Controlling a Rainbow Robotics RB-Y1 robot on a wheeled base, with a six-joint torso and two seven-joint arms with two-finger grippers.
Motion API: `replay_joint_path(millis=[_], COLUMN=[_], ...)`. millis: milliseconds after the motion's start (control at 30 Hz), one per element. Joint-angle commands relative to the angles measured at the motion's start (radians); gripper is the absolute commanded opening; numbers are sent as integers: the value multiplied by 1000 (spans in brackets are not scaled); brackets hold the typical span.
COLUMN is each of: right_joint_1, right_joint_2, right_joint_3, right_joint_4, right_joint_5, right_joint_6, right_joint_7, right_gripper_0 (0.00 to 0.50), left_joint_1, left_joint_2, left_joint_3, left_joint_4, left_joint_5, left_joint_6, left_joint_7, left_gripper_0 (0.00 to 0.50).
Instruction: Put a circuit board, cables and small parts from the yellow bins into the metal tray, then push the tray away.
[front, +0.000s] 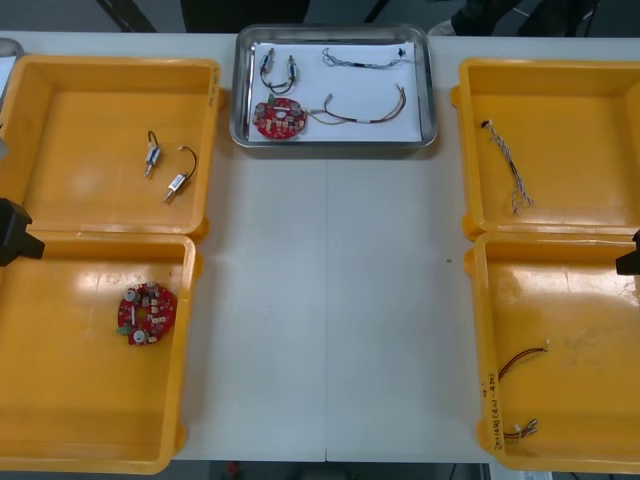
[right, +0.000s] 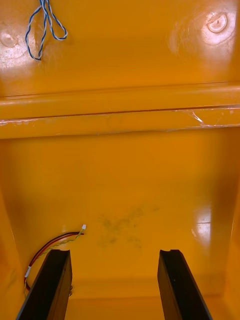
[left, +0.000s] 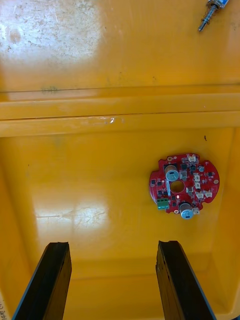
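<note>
We read the light table (front: 330, 300) as finished work. Four yellow plastic bins stand on it. The left gripper (left: 112, 245) hangs over the left near bin (front: 60, 400), the right gripper (right: 114, 252) over the right near bin (front: 590, 400). Both have their fingers spread wide with nothing between them.

The shiny metal tray (front: 432, 100), white inside, lies well ahead of both grippers, between the far bins at the table's far edge. It already holds a round red circuit board (front: 279, 117), two small metal parts with black leads (front: 277, 72) and two thin cables.

A second red circuit board (left: 184, 184) lies just ahead of the left gripper's fingers, nearer the inner one. A red and yellow cable (right: 52, 242) runs beside the right gripper's inner finger. A twisted blue and white cable (right: 44, 20) lies over the bin wall ahead of it. Small metal parts (front: 165, 170) lie in the left far bin.

We judge the loading done, and the push too. That calls for no more moves; both grippers can stay where they are.
</note>
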Motion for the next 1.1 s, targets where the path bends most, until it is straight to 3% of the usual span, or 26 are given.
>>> replay_joint_path(millis=[33, 1100], right_joint_1=[13, 11], right_joint_2=[-38, -38], right_joint_3=[-25, -17], right_joint_4=[-7, -7], right_joint_5=[2, -1], right_joint_6=[3, 3], right_joint_7=[28, 20], right_gripper_0=[500, 500], left_joint_1=[13, 13], left_joint_2=[47, 47], left_joint_3=[32, 32], left_joint_4=[-21, -21], left_joint_5=[-8, -8], left_joint_6=[6, 6], left_joint_7=[-87, -87], left_gripper_0=[500, 500])
